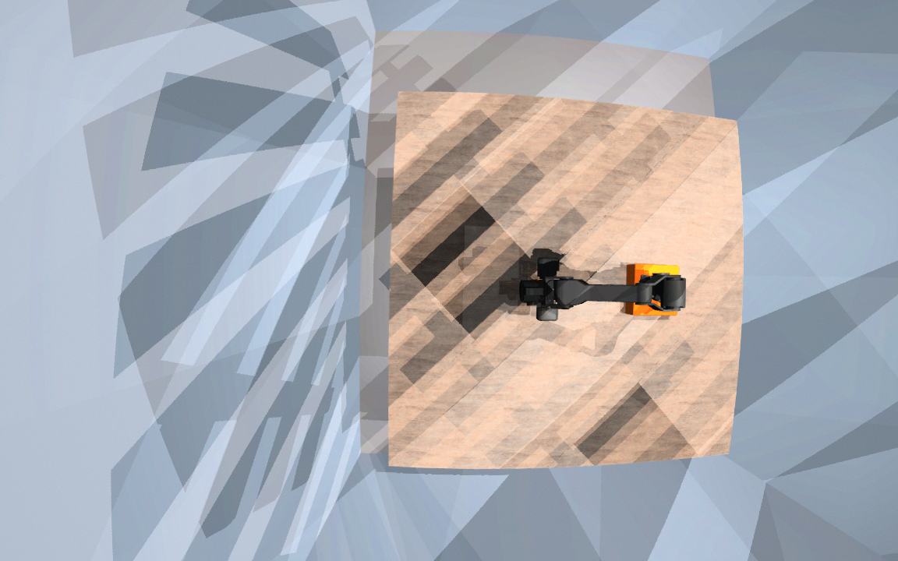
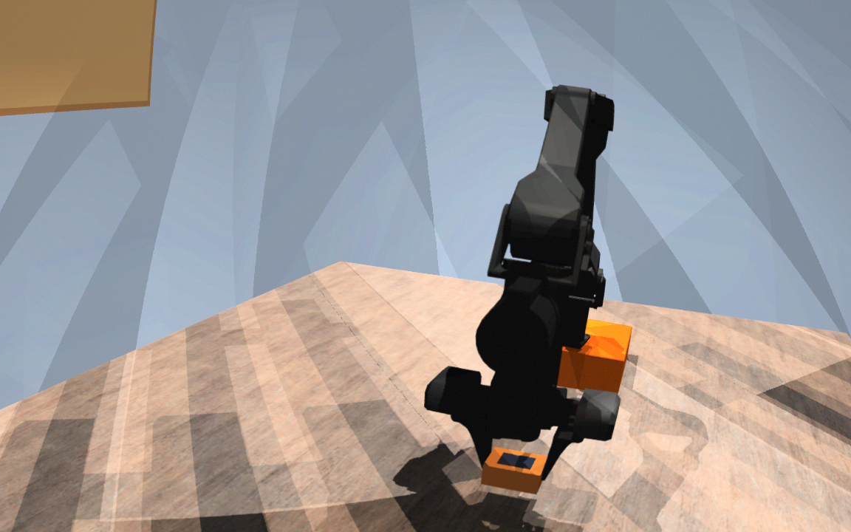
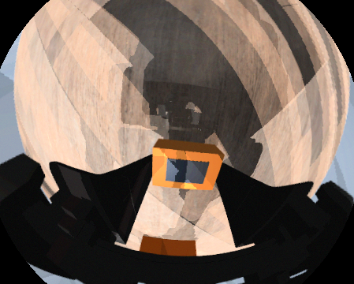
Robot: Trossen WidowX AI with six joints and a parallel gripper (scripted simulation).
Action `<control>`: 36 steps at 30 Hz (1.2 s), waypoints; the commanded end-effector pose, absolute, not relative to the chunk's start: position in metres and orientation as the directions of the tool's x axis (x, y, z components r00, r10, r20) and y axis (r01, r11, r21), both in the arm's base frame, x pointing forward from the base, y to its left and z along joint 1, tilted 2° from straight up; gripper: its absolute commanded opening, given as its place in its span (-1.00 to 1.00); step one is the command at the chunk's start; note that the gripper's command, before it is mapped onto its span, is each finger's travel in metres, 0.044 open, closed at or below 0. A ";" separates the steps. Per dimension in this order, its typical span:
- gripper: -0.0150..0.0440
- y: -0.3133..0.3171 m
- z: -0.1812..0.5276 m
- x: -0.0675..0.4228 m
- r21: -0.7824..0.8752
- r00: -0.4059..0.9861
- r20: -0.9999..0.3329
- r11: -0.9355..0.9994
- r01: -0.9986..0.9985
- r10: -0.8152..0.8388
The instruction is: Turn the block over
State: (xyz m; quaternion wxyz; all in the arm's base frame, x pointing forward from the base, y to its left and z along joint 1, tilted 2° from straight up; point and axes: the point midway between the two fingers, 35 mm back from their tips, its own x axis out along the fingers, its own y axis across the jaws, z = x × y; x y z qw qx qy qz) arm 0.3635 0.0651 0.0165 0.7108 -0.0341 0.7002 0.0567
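- Grasping looks done: the black parallel-jaw end effector is clamped on the small flat orange block with a dark blue rectangular mark, one finger on each of its short sides.
- Block position: it sits between the fingertips, low over the pale wood-patterned surface, in front of the arm and near its shadow. Whether its underside touches the wood or hangs just above it cannot be told from these views.
- Marked side: the blue patch faces upward in the exterior view and toward the lens in the wrist view, so the turn-over has not happened yet.
- Arm posture: the black six-joint arm reaches forward and down from its orange box-shaped base, with the wrist pointing at the surface.
- Remaining, by my reading: lift for clearance, roll the wrist until the mark faces down, lower the block to the surface, release, and withdraw.
- Overall, roughly a third of the job seems complete.
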 end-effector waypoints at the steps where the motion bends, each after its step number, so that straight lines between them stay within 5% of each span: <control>1: -0.49 0.066 0.019 0.365 0.033 0.036 -0.999 0.992 -0.126 0.037; 36: -0.49 0.065 0.011 0.359 0.033 0.542 -0.835 0.992 -0.125 0.096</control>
